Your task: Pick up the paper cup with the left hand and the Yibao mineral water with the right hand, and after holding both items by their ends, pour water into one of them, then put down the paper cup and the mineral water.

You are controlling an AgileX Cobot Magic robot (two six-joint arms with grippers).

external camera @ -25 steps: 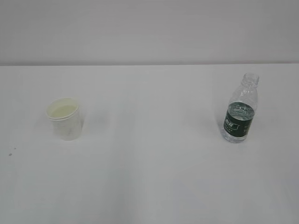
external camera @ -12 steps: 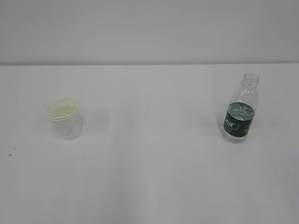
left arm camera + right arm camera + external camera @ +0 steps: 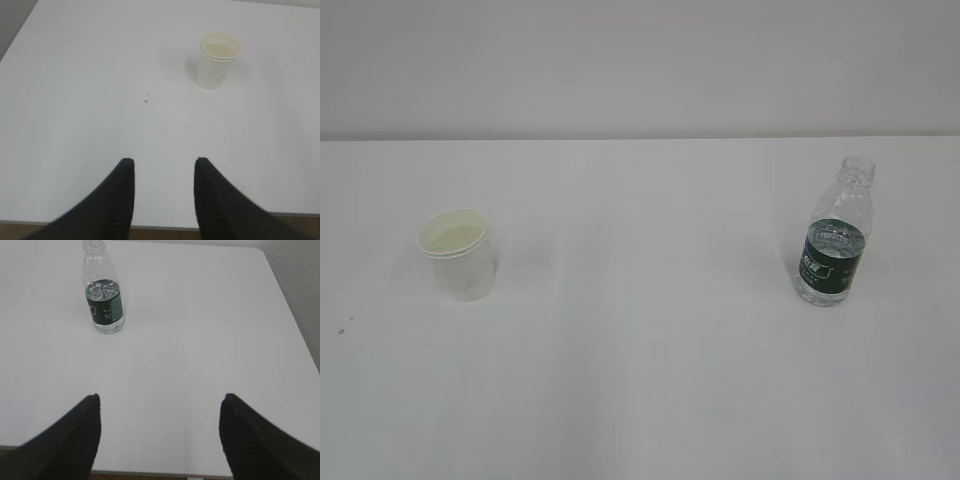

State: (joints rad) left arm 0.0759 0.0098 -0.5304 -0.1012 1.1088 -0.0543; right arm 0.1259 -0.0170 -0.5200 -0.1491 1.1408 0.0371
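The white paper cup stands upright on the left of the white table; the left wrist view shows the paper cup far ahead and to the right of my left gripper, which is open and empty over the table's near edge. The Yibao mineral water, a clear uncapped bottle with a dark green label, stands upright on the right. In the right wrist view the bottle is far ahead and left of my right gripper, open wide with nothing between its fingers. Neither arm shows in the exterior view.
The white table reaches back to a pale wall. Its near edge lies just under both grippers, and its right edge shows in the right wrist view. Two tiny dark specks lie on the surface left of the cup.
The cup and the bottle stand where they were. No arm appears in the exterior view.
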